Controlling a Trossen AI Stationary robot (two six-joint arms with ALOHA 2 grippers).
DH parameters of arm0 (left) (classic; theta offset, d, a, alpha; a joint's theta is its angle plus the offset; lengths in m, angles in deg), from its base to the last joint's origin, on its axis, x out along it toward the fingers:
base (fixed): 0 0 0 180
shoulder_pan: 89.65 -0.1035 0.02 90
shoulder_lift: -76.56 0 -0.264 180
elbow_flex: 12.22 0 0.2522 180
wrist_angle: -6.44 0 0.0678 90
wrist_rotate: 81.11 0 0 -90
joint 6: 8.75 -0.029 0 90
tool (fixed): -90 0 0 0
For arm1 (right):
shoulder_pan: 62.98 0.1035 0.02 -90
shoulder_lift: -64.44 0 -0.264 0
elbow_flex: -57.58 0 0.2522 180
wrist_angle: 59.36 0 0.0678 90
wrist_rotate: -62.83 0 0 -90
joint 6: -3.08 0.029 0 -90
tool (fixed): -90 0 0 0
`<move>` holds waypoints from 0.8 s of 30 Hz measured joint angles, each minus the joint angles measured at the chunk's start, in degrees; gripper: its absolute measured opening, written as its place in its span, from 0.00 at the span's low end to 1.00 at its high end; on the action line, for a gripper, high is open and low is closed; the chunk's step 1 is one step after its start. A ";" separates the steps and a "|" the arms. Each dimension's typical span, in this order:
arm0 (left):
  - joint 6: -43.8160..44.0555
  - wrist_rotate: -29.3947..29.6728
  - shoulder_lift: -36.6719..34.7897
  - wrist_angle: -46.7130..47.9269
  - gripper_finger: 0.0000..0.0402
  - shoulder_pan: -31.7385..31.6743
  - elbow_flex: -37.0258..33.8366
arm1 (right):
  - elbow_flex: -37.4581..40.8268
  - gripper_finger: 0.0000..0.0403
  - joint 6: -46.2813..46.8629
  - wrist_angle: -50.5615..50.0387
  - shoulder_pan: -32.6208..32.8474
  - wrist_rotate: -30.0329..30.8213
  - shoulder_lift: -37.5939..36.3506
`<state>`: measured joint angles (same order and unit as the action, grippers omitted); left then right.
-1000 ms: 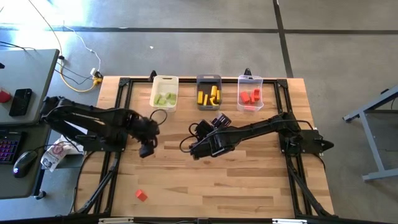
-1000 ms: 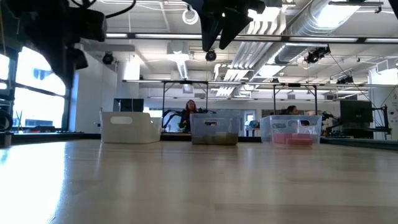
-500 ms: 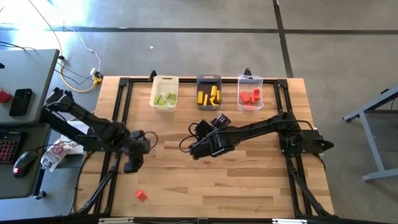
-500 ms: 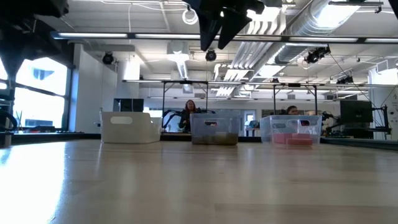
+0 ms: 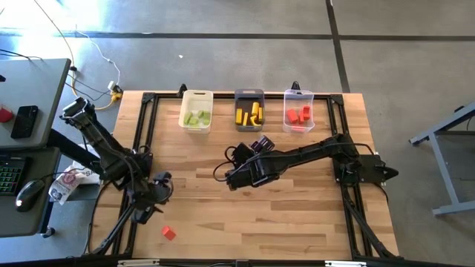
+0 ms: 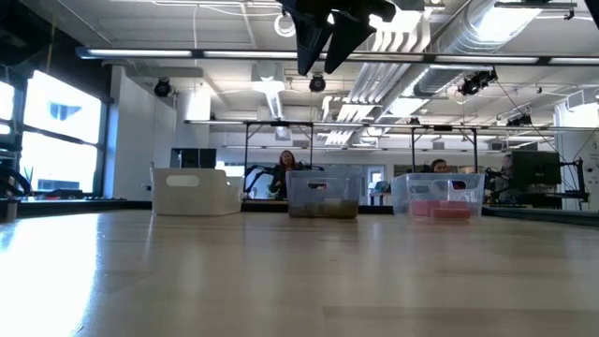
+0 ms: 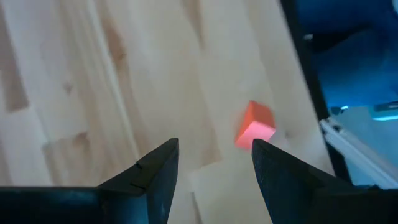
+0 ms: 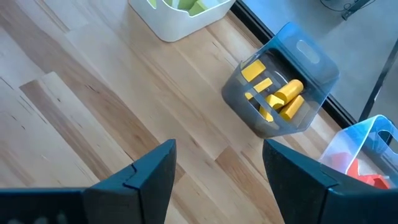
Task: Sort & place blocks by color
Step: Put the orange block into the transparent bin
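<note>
Your left pincer (image 7: 211, 165) hangs low over the tabletop's (image 5: 297, 222) near left corner, fingers parted and empty, just short of the lone red block (image 7: 255, 124) (untouched). Farther back, your right pincer (image 8: 217, 168) hovers mid-table, open, empty, facing the bins (image 8: 283, 87).

Lone red cube (image 7: 255, 124) flat on worktop just ahead of spread left jaws; green (image 5: 197, 117), yellow (image 5: 252, 113), red blocks (image 5: 298, 116) binned far beyond.
</note>
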<state>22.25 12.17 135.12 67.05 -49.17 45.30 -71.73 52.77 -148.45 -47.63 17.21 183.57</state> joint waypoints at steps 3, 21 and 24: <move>-0.70 1.37 0.91 -3.28 0.47 2.26 0.01 | 0.00 0.56 0.00 0.28 -0.01 0.00 0.00; -1.16 1.91 15.41 -12.08 0.47 8.71 0.03 | 0.00 0.56 0.00 1.87 0.00 0.02 0.00; -0.64 1.88 17.41 -13.48 0.47 9.36 0.03 | 0.00 0.56 0.00 2.04 0.00 0.00 0.00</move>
<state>21.61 14.06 152.53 53.57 -39.81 45.33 -71.73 52.77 -146.41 -47.63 17.21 183.57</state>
